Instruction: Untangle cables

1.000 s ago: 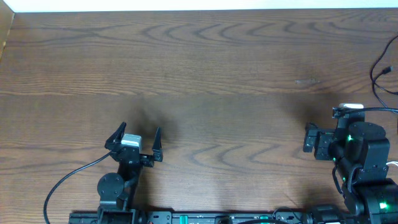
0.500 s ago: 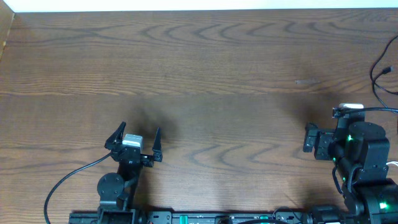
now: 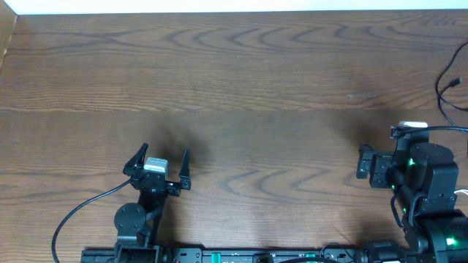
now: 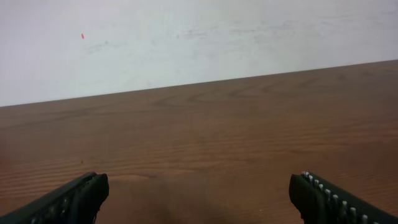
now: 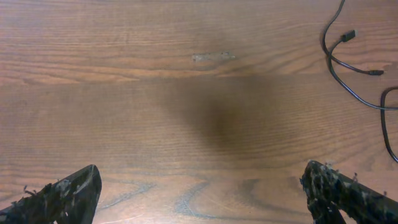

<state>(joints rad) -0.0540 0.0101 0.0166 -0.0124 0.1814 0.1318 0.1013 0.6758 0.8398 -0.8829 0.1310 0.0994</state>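
Wooden table [image 3: 256, 73] is carrying thin black cables [image 5: 348, 35], loosely curving; left gripper [image 4: 199, 193] and right gripper [image 5: 199, 190] are hanging wide apart, gripping nothing.

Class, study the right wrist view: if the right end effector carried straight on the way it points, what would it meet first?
The right end effector would probably meet the table first, though depth is unclear. The black cables lie off to its right, outside that line.

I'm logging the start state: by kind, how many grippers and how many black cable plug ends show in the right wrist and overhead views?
Grippers: 2, left gripper and right gripper, both open.
Black plug ends: 2, upper plug and lower plug.
Total: 4.
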